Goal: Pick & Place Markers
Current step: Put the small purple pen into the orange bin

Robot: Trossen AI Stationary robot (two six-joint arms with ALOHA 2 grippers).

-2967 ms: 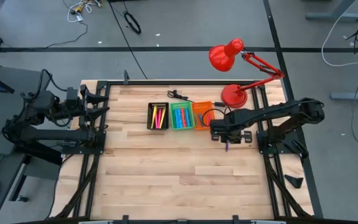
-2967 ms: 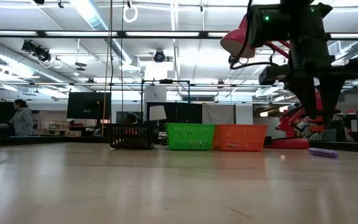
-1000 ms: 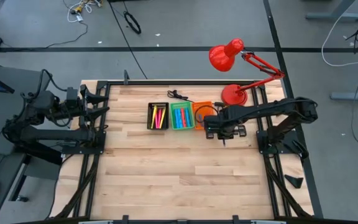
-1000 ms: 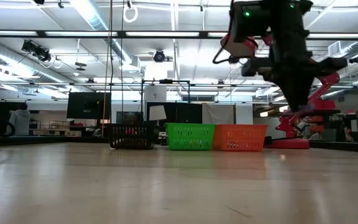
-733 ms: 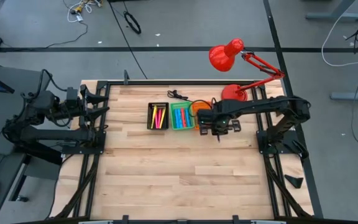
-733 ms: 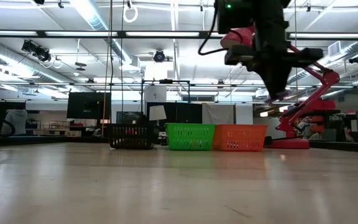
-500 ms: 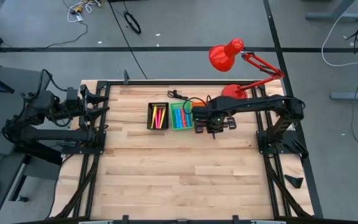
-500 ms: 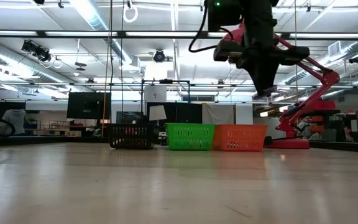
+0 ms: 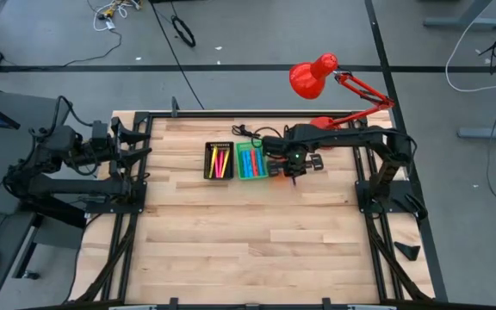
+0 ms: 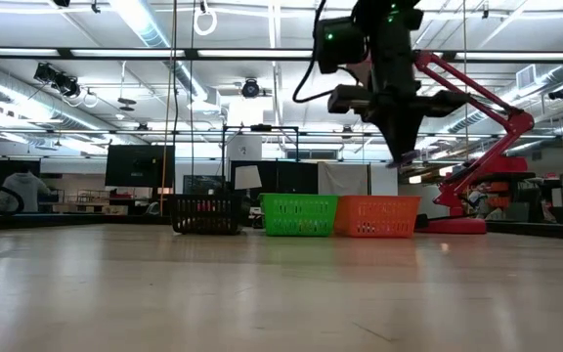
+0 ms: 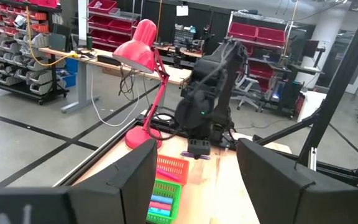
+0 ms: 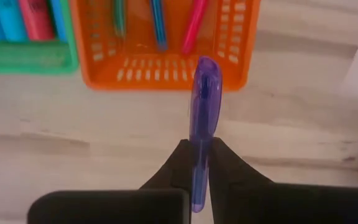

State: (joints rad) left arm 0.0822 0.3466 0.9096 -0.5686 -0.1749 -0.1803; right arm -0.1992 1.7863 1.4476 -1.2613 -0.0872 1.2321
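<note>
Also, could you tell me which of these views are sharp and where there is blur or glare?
High view: evenly lit and sharp. Low view: bright ceiling lights behind leave the right gripper in silhouette. Right wrist view: the purple marker it grips is fairly clear, while the orange bin and green bin look soft. Left wrist view: the near left fingers are blurred, the red lamp sharper.

Bare table (image 9: 248, 241) near side; bins (image 9: 237, 161) and red lamp (image 9: 317, 77) crowd far edge
</note>
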